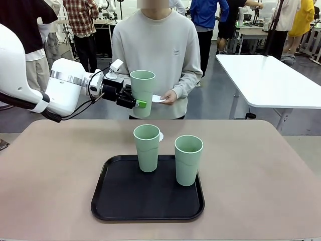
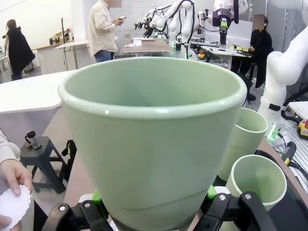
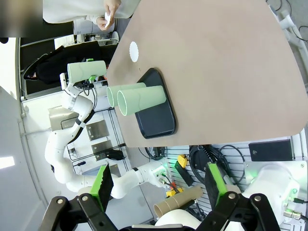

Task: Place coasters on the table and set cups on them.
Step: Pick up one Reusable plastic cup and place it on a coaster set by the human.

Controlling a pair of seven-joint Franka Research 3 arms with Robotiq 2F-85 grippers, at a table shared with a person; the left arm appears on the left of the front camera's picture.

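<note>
The left arm (image 1: 60, 90) comes in from the left with its wrist level. The left gripper (image 1: 142, 103) is closed from both sides on the lower part of an upright cup (image 1: 143, 83). The right gripper (image 3: 160, 187) is high up, its jaws spread wide and holding nothing

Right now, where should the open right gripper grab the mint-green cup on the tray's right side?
Probably take the right-hand cup by its wall near mid-height, coming level from the robot's right: it stands upright, tapering downward, with the neighbouring cup close on its left.
</note>
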